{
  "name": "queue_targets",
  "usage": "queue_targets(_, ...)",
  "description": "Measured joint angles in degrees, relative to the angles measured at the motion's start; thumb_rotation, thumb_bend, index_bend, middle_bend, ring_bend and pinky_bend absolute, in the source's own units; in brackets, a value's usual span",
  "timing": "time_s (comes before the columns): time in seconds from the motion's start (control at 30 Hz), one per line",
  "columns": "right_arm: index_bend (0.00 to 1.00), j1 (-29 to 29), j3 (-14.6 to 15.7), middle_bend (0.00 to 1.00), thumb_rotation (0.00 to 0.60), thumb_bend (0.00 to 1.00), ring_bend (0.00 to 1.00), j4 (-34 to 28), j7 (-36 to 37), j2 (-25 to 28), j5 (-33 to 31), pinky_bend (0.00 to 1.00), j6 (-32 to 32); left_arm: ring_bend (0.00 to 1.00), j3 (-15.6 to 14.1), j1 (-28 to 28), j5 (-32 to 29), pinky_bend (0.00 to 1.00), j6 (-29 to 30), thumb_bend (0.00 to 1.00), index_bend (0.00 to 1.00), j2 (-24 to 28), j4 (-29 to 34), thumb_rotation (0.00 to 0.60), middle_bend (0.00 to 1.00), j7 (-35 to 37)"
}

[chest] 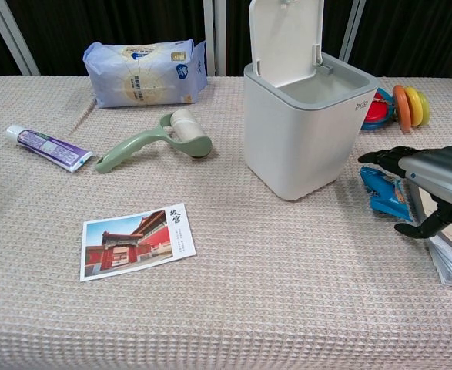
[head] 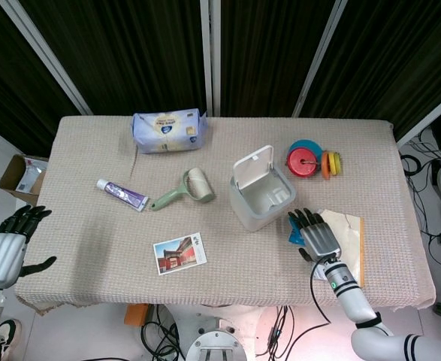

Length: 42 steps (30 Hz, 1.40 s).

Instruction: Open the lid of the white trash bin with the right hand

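Head view: the tabletop [head: 92,248] is covered in a beige woven cloth and carries all items noted below.

The white trash bin [head: 259,197] stands right of centre. Its lid [head: 252,166] is raised and stands upright at the bin's 10 o'clock edge, leaving the interior exposed; the chest view confirms the lid [chest: 286,40] upright above the bin body [chest: 303,131].

A pale blue soft pack [head: 168,130] lies at 11 o'clock from the bin, near the far edge. A paper sheet on an orange-edged pad [head: 345,239] lies at 4 o'clock from the bin.

The right hand [head: 316,234] is at 5 o'clock from the bin, fingers extended and apart; it is down at the tabletop just beside the bin, with its fingers and thumb either side of a blue packet [chest: 385,193], of which only part shows. Whether it touches the packet cannot be told. The left hand [head: 8,245] is off the tabletop's left edge at 8 o'clock, fingers spread, holding nothing.

A green lint roller [head: 182,190] lies at 9 o'clock from the bin. A red and blue ring stacking toy [head: 313,160] lies at 2 o'clock. A postcard [head: 179,253] showing a red building lies at 8 o'clock. A toothpaste tube [head: 122,195] lies left of the roller.
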<state>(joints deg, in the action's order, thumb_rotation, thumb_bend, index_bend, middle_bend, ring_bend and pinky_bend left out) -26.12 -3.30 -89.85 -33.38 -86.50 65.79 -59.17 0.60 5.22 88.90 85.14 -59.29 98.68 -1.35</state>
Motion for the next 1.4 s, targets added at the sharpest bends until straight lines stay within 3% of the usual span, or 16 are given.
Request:
queue_targets(0.1, 0.12, -0.2, 0.0, 0.15, 0.6, 0.31, 0.13, 1.0, 0.2, -1.2, 0.1, 0.43, -0.4, 0.09, 0.0, 0.0, 0.0, 0.23, -0.1, 0.03, 0.18, 0.0, -0.1, 0.6, 0.14, 0.0)
queue_targets(0.23, 0.33, -0.1, 0.2, 0.29, 0.6, 0.36, 0.32, 1.9, 1.0, -2.0, 1.6, 0.66, -1.7, 0.09, 0.0, 0.0, 0.1, 0.23, 0.0, 0.03, 0.18, 0.0, 0.0, 0.6, 0.14, 0.0)
queue_targets(0.47, 0.62, 0.6, 0.8, 0.5, 0.6, 0.41, 0.51, 3.7, 2.7, -2.8, 4.3, 0.81, -4.2, 0.09, -0.1, 0.0, 0.1, 0.23, 0.0, 0.03, 0.18, 0.1, 0.1, 0.6, 0.14, 0.1)
queue_targets(0.73, 0.68, 1.9, 0.8, 0.53, 0.6, 0.44, 0.54, 4.0, 7.1, -2.1, 9.4, 0.82, -9.1, 0.09, -0.1, -0.1, 0.0, 0.23, -0.1, 0.03, 0.18, 0.1, 0.1, 0.6, 0.14, 0.0)
queue_targets(0.93, 0.68, 3.2, 0.0, 0.53, 0.6, 0.45, 0.54, -0.4, 9.1, 1.5, 14.0, 0.82, -15.0, 0.09, -0.1, 0.0, 0.0, 0.23, -0.3, 0.03, 0.18, 0.1, 0.2, 0.6, 0.14, -0.2)
queue_targets(1.17, 0.68, 2.1, -5.4, 0.54, 0.6, 0.45, 0.54, -6.8, 9.7, 5.1, 17.2, 0.82, -18.6, 0.09, -0.1, 0.0, -0.2, 0.23, -0.3, 0.03, 0.18, -0.1, 0.4, 0.6, 0.14, -0.7)
queue_targets(1.4, 0.68, -4.6, -11.9, 0.54, 0.6, 0.45, 0.54, -5.9, 7.7, 2.9, 13.8, 0.82, -13.6, 0.09, 0.1, 0.5, -1.1, 0.23, -1.7, 0.03, 0.18, -0.5, 0.0, 0.6, 0.14, -1.4)
